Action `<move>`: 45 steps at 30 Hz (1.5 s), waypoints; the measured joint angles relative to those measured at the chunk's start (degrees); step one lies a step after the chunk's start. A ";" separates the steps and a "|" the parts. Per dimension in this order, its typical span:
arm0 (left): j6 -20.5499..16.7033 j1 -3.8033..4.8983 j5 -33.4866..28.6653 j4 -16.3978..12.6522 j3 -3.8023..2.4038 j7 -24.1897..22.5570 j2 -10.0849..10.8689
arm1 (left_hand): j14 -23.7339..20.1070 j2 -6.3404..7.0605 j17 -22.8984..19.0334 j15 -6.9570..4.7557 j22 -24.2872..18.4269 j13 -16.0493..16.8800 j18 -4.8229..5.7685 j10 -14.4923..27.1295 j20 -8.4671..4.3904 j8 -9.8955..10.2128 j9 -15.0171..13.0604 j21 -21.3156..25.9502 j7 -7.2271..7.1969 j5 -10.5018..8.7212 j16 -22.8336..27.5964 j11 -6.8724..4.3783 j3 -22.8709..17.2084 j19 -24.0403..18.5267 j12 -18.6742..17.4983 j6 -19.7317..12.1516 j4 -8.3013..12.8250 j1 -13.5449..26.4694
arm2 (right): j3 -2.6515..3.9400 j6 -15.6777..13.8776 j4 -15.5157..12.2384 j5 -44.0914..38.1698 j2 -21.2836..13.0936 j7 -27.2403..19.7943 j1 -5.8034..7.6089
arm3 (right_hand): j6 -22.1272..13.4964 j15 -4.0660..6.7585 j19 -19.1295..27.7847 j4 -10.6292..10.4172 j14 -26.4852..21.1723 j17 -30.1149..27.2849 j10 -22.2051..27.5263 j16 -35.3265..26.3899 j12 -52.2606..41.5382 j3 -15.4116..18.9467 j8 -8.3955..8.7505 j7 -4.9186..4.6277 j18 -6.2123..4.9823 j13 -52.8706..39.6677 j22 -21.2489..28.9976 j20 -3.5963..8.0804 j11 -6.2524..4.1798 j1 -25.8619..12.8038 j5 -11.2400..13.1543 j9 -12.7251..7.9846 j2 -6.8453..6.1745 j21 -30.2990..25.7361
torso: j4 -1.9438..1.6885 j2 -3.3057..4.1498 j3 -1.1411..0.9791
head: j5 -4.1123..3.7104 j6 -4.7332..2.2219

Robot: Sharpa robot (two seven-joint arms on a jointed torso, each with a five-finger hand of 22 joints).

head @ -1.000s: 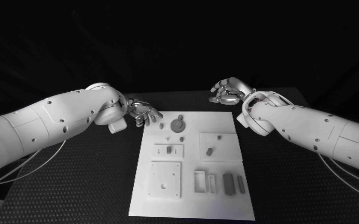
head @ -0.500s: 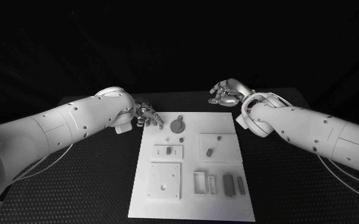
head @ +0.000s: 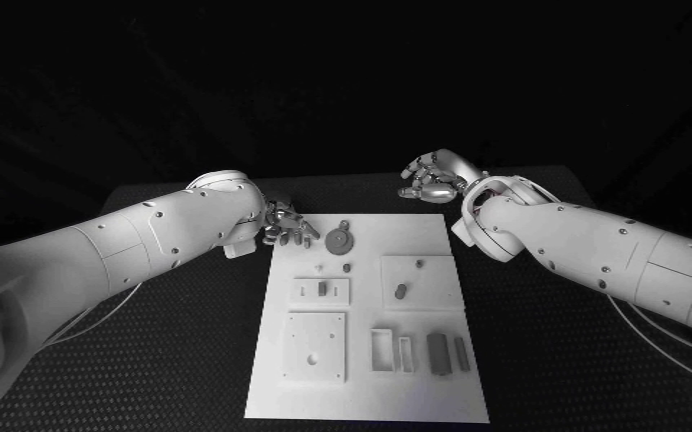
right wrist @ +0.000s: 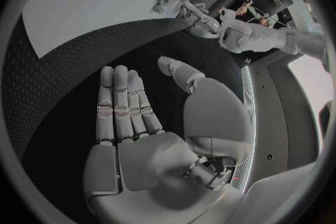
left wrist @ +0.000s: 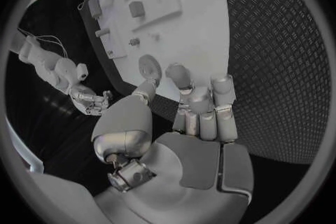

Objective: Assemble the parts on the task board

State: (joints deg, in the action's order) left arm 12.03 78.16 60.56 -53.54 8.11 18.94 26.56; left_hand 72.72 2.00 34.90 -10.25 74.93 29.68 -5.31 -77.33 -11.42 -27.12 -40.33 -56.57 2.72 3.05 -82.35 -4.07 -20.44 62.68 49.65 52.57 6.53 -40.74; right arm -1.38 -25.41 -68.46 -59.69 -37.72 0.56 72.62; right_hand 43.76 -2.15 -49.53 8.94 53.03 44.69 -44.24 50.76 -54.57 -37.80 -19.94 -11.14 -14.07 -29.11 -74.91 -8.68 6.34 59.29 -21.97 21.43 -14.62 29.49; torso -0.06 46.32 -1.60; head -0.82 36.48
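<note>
On the black worktop (head: 173, 352), the robot's left hand (head: 286, 229), empty with fingers apart, hovered at the white board's (head: 368, 392) far corner near a round part (head: 340, 239); the right hand (head: 437, 177), also empty, hung behind. A careless reach risked knocking loose parts askew.

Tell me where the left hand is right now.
In the head view the left hand is at the task board's far left corner, beside the round part.
</note>
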 measured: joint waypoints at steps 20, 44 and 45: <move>1.02 -0.01 0.44 0.83 -0.01 -0.08 -0.68 | -0.01 -5.05 0.30 0.01 -0.01 0.11 0.05 0.03 0.28 0.84 0.36 -1.07 -0.16 0.00 0.00 -0.02 -0.94 -0.35 0.00 0.17 3.39 -4.22 | 0.00 0.02 -0.02 0.00 0.27 -0.02 0.00 | -0.06 0.00 0.00 0.00 0.00 0.01 0.00 0.00 0.00 0.00 0.00 -0.06 0.00 0.11 0.00 0.00 0.00 0.00 -0.22 0.00 0.00 -0.21 | -0.06 -0.01 0.03 | -0.07 0.08; 1.26 -0.12 -3.39 0.66 -0.02 -0.37 -0.16 | 0.27 -6.61 0.75 0.35 -0.03 -0.47 0.45 -0.95 0.69 0.39 0.54 -1.96 0.13 -0.23 0.49 0.25 -10.83 -1.17 0.00 2.22 6.84 -11.38 | 0.00 0.04 -0.02 -0.01 0.35 -0.03 -0.01 | -0.12 -0.20 0.00 -0.17 -0.20 -0.05 0.00 0.00 0.00 0.17 0.00 -0.11 0.00 0.16 0.00 0.00 0.00 0.00 -0.22 -0.04 0.00 -0.21 | -0.05 -0.04 -0.01 | -0.04 0.37; 1.22 -0.12 -3.65 0.64 -0.02 -0.32 -0.11 | 0.28 -6.65 0.82 0.35 -0.02 -0.56 0.43 -1.04 0.69 0.31 0.54 -1.99 0.12 -0.24 0.45 0.22 -11.09 -1.17 0.00 2.40 6.94 -11.41 | 0.00 0.03 -0.02 -0.01 0.35 -0.03 -0.01 | -0.12 -0.20 0.00 -0.17 -0.20 -0.05 0.00 0.00 0.00 0.17 0.00 -0.11 0.00 0.16 0.00 0.00 0.00 0.00 -0.22 -0.04 0.00 -0.21 | -0.05 -0.04 -0.01 | -0.03 0.38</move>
State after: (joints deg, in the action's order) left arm 13.24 78.04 56.91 -52.90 8.09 18.62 26.45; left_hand 73.00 -4.64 35.72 -9.90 74.91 29.12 -4.87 -78.37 -10.73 -26.81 -39.79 -58.56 2.84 2.81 -81.90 -3.85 -31.54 61.51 49.64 54.97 13.46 -52.15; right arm -1.38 -25.38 -68.48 -59.69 -37.37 0.53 72.61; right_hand 43.64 -2.35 -49.53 8.77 52.83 44.64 -44.24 50.76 -54.57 -37.63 -19.94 -11.25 -14.07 -28.95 -74.91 -8.68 6.34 59.29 -22.19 21.39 -14.62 29.27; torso -0.12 46.29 -1.60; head -0.86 36.86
